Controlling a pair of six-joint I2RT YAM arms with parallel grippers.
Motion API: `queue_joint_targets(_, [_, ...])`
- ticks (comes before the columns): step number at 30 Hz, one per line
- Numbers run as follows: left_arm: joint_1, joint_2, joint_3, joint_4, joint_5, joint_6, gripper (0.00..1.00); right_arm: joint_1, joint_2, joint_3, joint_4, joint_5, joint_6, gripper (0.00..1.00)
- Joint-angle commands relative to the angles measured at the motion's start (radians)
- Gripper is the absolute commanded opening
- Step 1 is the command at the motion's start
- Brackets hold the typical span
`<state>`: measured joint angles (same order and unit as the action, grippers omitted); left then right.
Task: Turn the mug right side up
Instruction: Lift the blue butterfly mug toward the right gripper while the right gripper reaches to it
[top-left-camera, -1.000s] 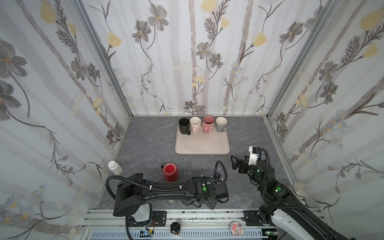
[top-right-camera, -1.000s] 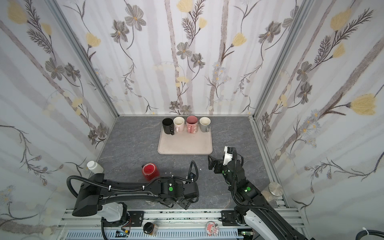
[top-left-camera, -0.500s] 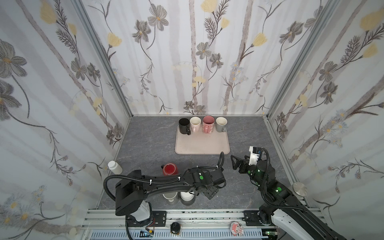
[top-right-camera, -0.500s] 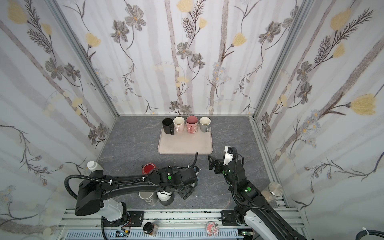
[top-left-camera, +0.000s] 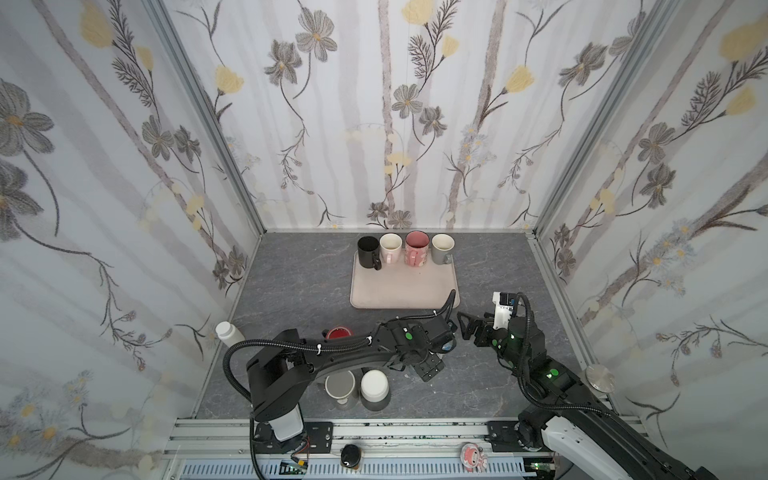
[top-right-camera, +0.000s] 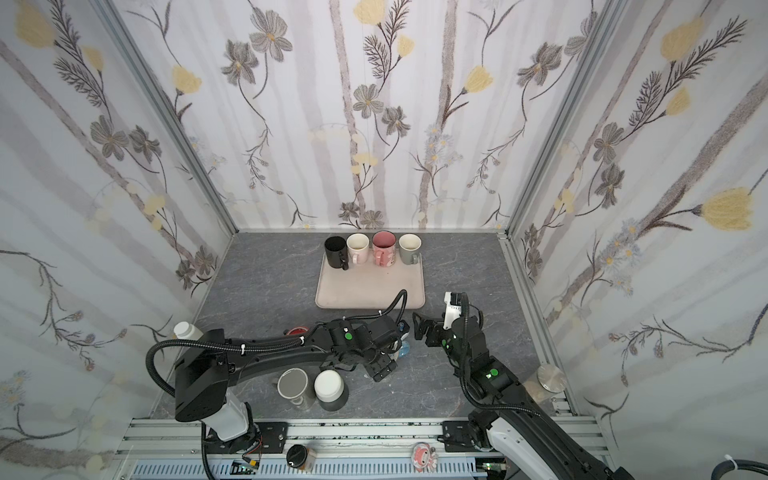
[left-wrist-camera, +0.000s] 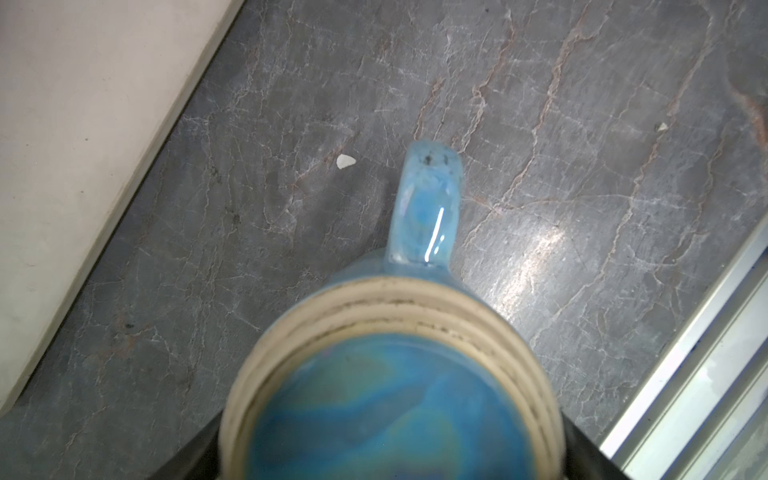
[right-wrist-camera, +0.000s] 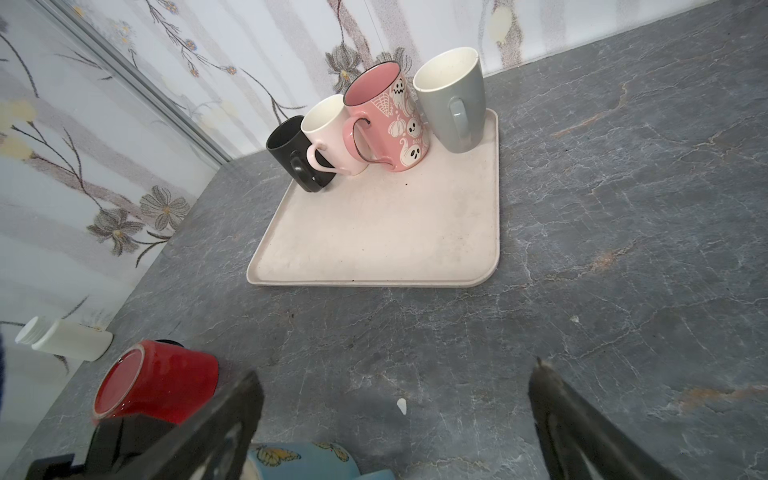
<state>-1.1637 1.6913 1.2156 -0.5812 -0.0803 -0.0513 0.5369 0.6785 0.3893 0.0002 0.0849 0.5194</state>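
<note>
Stretches the left arm (top-left-camera: 332, 353) low and long toward the middle, left wrist (top-left-camera: 411, 336) turned down. Sets the left gripper (left-wrist-camera: 388, 428) wide, one finger (left-wrist-camera: 183, 461) on each side of the mug (left-wrist-camera: 395, 353); cannot tell whether they press on it. Holds the right arm (top-left-camera: 536, 365) folded and raised, right gripper (right-wrist-camera: 395, 370) spread fully, fingers (right-wrist-camera: 224, 419) holding nothing, left wrist just ahead of the fingertips.

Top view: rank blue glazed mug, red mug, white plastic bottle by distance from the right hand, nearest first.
1. blue glazed mug, just left of the right hand.
2. red mug, further left.
3. white plastic bottle, by the left wall.
</note>
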Motion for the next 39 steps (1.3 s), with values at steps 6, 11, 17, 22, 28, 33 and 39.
queue_joint_targets(6, [0.007, -0.043, 0.009, 0.073, -0.01, -0.001, 0.93, -0.003, 0.035, -0.001, 0.01, -0.024, 0.005, 1.0])
queue_joint_targets(11, [0.006, -0.114, 0.032, 0.099, -0.021, -0.033, 0.95, -0.006, 0.046, -0.003, 0.016, -0.016, -0.01, 1.0])
queue_joint_targets(17, [0.009, -0.253, 0.02, 0.222, -0.079, -0.118, 0.98, -0.009, 0.106, -0.009, 0.061, -0.106, -0.043, 0.96])
queue_joint_targets(22, [0.055, -0.427, -0.12, 0.43, -0.169, -0.265, 1.0, -0.01, 0.213, 0.004, 0.094, -0.172, -0.071, 0.73])
queue_joint_targets(28, [0.117, -0.571, -0.246, 0.495, -0.165, -0.401, 1.0, -0.01, 0.356, 0.068, 0.053, -0.149, -0.109, 0.46])
queue_joint_targets(33, [0.119, -0.588, -0.274, 0.47, -0.167, -0.425, 1.0, -0.008, 0.473, 0.105, 0.088, -0.128, -0.135, 0.39])
queue_joint_targets(39, [0.121, -0.58, -0.283, 0.436, -0.166, -0.452, 1.0, 0.009, 0.585, 0.164, 0.083, -0.14, -0.17, 0.34])
